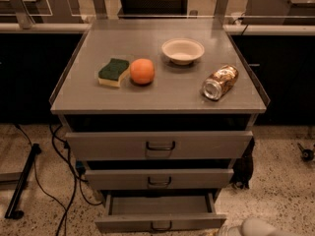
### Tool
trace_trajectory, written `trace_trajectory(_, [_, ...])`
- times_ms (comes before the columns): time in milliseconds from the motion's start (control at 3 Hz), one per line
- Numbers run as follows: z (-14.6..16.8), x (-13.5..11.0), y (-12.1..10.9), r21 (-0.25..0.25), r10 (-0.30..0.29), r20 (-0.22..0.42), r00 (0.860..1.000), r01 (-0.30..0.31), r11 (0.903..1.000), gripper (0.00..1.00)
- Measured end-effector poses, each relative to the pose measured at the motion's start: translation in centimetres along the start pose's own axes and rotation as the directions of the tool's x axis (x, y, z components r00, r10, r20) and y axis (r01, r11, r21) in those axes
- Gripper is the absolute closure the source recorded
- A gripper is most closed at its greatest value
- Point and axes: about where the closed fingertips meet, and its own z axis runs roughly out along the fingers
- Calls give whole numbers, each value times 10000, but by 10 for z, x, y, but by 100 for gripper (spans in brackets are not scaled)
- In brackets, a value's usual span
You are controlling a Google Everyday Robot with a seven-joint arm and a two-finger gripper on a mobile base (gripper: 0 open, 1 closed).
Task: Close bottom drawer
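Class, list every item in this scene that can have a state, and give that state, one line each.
bottom drawer: open, pulled well out
middle drawer: slightly out
top drawer: slightly out
can: lying on its side
bowl: upright, looks empty
sponge: flat, green side up
orange: whole
end effector: low at the bottom right edge, beside the bottom drawer's front corner

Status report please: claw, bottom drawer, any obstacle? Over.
Claw low at lower right, beside bottom drawer front corner. Drawer pulled out, not yet closed. Floor cables left, apart from it.
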Motion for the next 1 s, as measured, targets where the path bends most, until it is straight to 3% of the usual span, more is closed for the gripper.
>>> trace_trajectory(333, [16,-2,-10,239,-196,321,9993,189,9995,100])
trace_trajectory(667, [29,-8,-23,903,-512,870,9949,433,9950,100])
trace_trajectory(1000, [42,-20,-45,1923,-942,1616,9823,623,9794,100])
